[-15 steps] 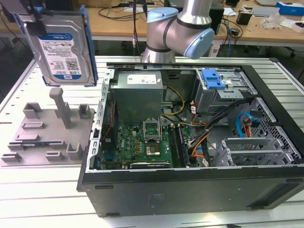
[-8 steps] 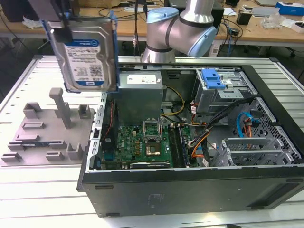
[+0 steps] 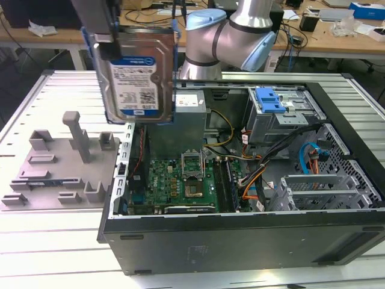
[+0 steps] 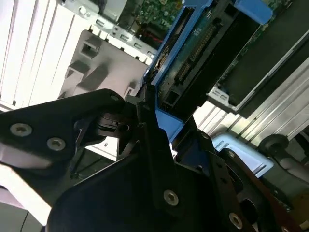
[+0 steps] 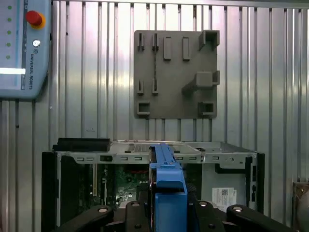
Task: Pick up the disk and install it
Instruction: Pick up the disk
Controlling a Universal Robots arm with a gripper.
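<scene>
The disk is a silver metal drive with a white-and-blue label in a blue plastic carrier. It hangs upright in the air above the open computer case's end at the exterior view's left. My gripper holds its upper part. In the second wrist view the disk's dark underside and connector edge show past my black fingers. In the first wrist view the blue carrier edge stands between the fingers, above the case.
The open computer case lies on the slatted table, with its motherboard, a grey power-supply box and a drive cage with a blue latch. A grey fixture plate lies beside it. A teach pendant rests nearby.
</scene>
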